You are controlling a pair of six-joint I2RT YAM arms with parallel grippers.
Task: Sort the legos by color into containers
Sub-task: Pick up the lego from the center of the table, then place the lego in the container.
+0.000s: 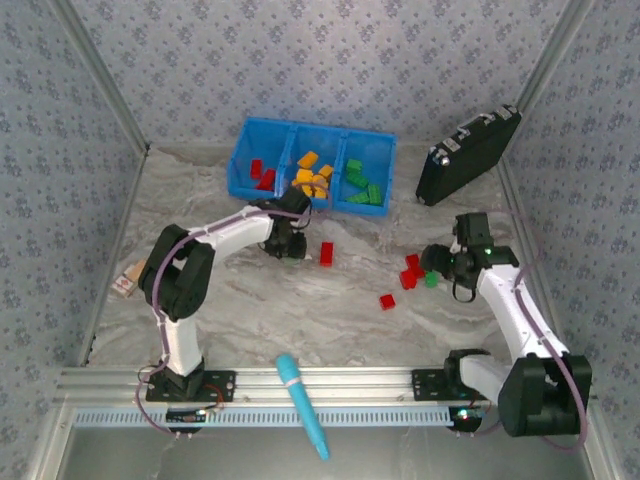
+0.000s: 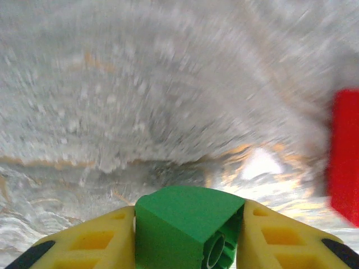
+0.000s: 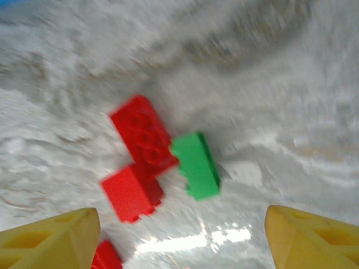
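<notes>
My left gripper is shut on a green lego, held between its yellow fingers just above the marble table; a red lego lies to its right. My right gripper stands open over a cluster of two red legos and a green lego, with nothing between its fingers. More red legos lie on the table. The blue bin at the back holds red, orange-yellow and green legos in separate containers.
A black hard case leans at the back right. A cyan pen-like tool lies across the front rail. A small wooden block sits by the left wall. Patterned walls close in the table on three sides.
</notes>
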